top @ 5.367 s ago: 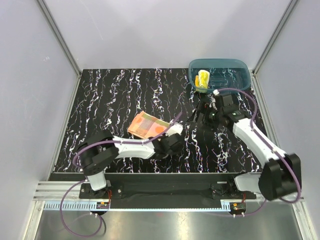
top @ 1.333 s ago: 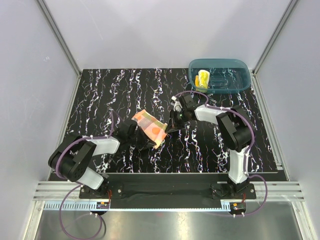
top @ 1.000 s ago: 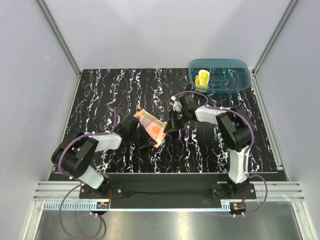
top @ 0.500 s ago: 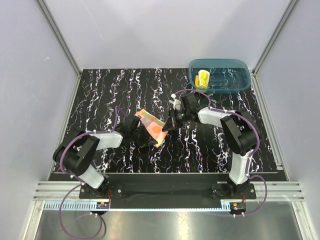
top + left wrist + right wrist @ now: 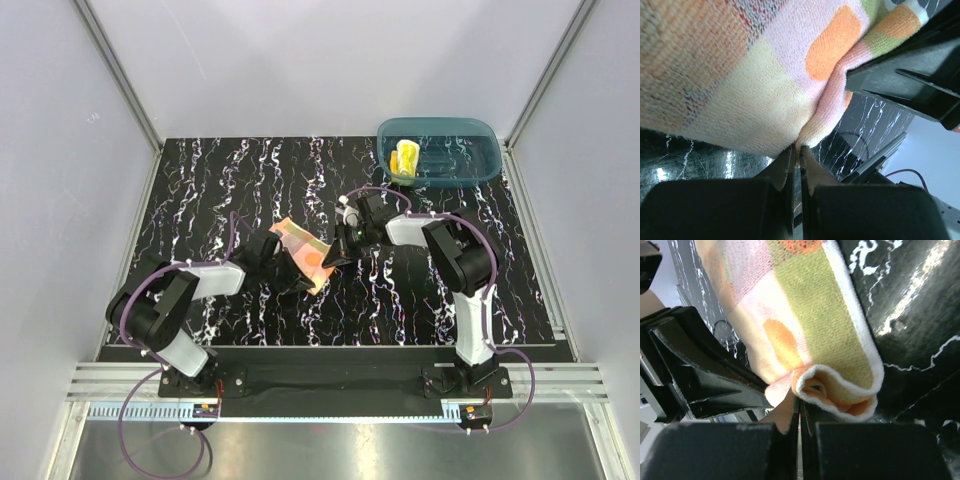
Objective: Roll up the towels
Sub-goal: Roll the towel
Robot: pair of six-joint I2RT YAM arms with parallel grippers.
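From above, I see the orange polka-dot cloth towel (image 5: 303, 250) left of frame centre, between the left gripper (image 5: 297, 280) and right gripper (image 5: 337, 256). The plain yellow cloth towel (image 5: 405, 157) sits in the teal translucent plastic tub (image 5: 485, 165), upper right. In the left wrist view, my left jaws are clamped on the orange towel's edge. In the right wrist view, the right jaws pinch its curled hem.

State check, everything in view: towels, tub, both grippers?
orange towel: pinched at its edge by both grippers, one edge curled over, not a full roll yet
yellow towel: in the tub, looks rolled
tub: upright at the table's far right corner, holding the yellow towel and an orange item beside it
left gripper: shut on the orange towel
right gripper: shut on the orange towel, beside the curled edge
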